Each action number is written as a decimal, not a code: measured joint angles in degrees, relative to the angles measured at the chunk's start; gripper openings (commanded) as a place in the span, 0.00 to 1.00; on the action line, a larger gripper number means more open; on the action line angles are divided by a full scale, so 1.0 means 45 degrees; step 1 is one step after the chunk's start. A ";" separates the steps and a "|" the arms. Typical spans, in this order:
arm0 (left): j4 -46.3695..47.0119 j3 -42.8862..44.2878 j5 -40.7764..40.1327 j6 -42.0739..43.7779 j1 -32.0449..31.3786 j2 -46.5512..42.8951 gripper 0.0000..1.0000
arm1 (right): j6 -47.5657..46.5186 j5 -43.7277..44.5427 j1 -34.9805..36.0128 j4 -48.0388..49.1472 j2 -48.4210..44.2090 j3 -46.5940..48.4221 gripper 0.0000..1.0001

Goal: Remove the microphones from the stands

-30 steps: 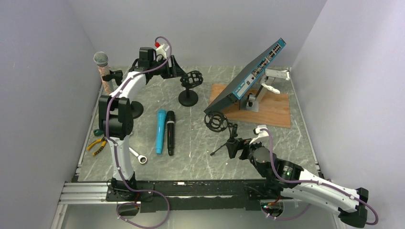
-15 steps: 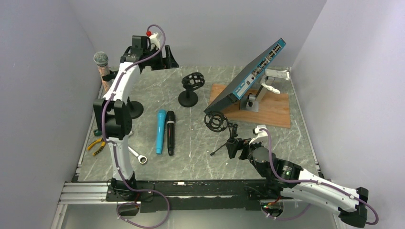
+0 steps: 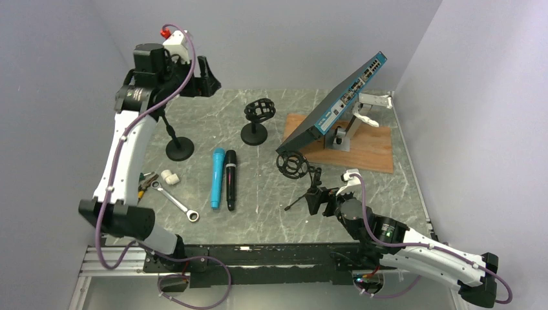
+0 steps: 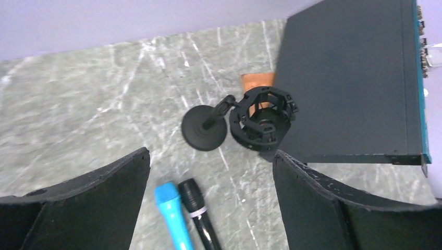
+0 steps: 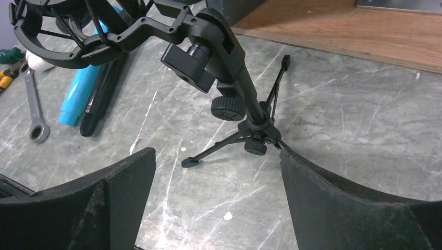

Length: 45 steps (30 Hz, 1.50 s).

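Observation:
No microphone on a stand shows now. My left arm covers the top of the black round-base stand (image 3: pixel 179 150) at the left. A blue microphone (image 3: pixel 216 177) and a black microphone (image 3: pixel 231 179) lie side by side on the table. A second round-base stand (image 3: pixel 254 123) has an empty shock mount (image 4: pixel 263 117). My left gripper (image 3: pixel 203 81) hangs open, high above the back left; below it are the blue microphone (image 4: pixel 174 219) and the black one (image 4: pixel 200 216). My right gripper (image 5: pixel 218 156) stands open just short of a tripod stand (image 5: pixel 245 104), whose mount (image 5: pixel 78 31) is empty.
A tilted network switch (image 3: pixel 336 100) rests on a bracket over a wooden board (image 3: pixel 365 152) at the back right. A wrench (image 3: pixel 181 206), pliers (image 3: pixel 145 183) and a small white piece (image 3: pixel 169 176) lie at the front left. Walls close in on three sides.
My left gripper has pulled away from the middle stand's shock mount, opened wider, and risen up and to the left. The arm now hides the silver-headed microphone. The right arm has not moved.

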 measured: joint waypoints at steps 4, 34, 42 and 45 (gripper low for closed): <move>-0.0398 -0.0884 -0.1360 0.0452 -0.0010 -0.1749 0.90 | -0.0005 0.0000 0.0000 0.0024 0.0024 0.0000 0.91; 0.5663 -0.6819 -1.2322 0.1035 0.1443 -0.3789 0.99 | -0.0102 -0.0335 -0.0005 0.0165 0.0117 0.0097 0.91; 0.7577 -0.7111 -1.1108 0.1991 0.1656 -0.3385 0.92 | -0.0403 -0.0597 0.0000 0.0194 0.1185 0.0719 0.91; 0.8286 -0.7577 -1.0720 0.2506 0.1734 -0.3385 0.81 | -0.0602 -0.0826 -0.0005 0.0243 0.2016 0.1180 0.91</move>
